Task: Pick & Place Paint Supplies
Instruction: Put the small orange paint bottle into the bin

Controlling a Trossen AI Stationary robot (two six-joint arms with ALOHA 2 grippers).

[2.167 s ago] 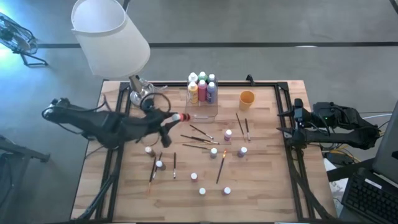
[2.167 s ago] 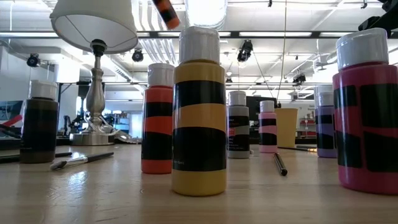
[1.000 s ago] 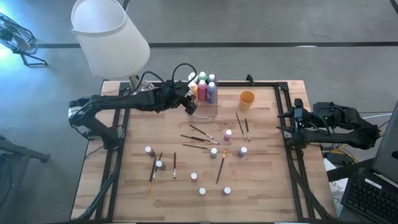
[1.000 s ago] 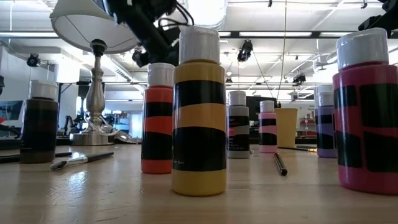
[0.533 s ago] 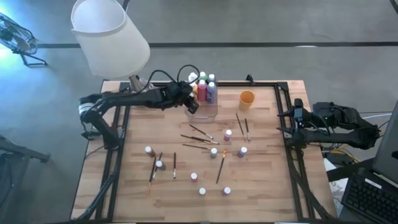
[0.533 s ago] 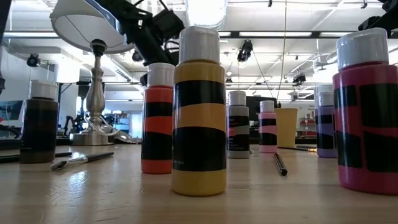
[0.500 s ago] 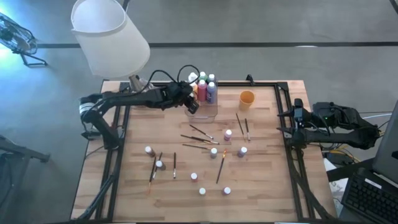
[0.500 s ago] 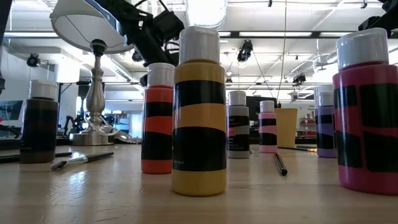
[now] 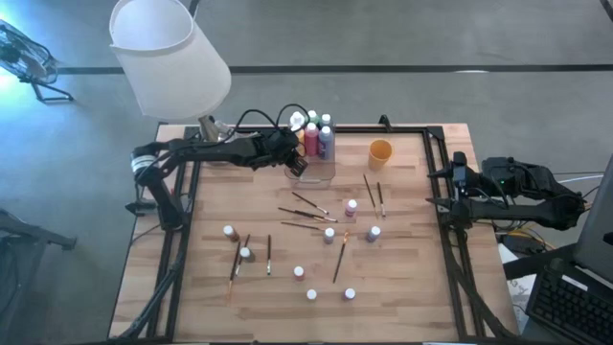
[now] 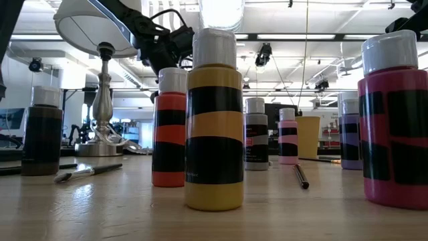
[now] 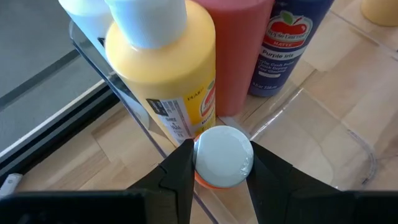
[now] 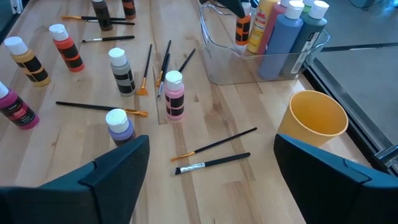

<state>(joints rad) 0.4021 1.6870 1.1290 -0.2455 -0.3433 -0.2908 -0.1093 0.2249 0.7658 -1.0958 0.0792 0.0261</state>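
My left end effector (image 11: 219,165) is over the clear plastic box (image 9: 316,171) at the back of the worktop (image 9: 402,278), fingers (image 11: 177,171) pinched on the white cap of a small orange bottle (image 11: 222,157) that sits inside the box next to the big yellow bottle (image 11: 163,68), a red one (image 11: 239,50) and a purple one (image 11: 292,40). I can barely see the little bottle's body under its cap. In the low view a yellow bottle (image 10: 214,127) blocks most of that spot. Loose bottles like the pink one (image 9: 351,207) and brushes (image 9: 305,218) are scattered mid-worktop, with an orange cup (image 9: 380,151) near the back. My right end effector (image 12: 208,168) waits by the right edge, spread wide, holding nothing. Lamp (image 9: 168,57) at back left, grey floor all around.
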